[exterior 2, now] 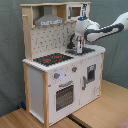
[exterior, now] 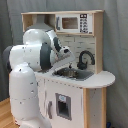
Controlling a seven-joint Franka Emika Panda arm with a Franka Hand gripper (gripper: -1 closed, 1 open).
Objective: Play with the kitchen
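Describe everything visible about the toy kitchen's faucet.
The faucet is black, with a tall neck that curves over into a hook shape. It stands upright at the back of the sink, in front of the kitchen's patterned wall. In the first exterior view it shows clearly, with the white arm reaching into the sink area on its left. In the second exterior view the arm leaves most of it in view. Whether the arm touches it cannot be told.

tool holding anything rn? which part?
Cannot tell: the tool sits low over the sink beside the curved black faucet, its tip too blurred to make out in detail in either exterior view.
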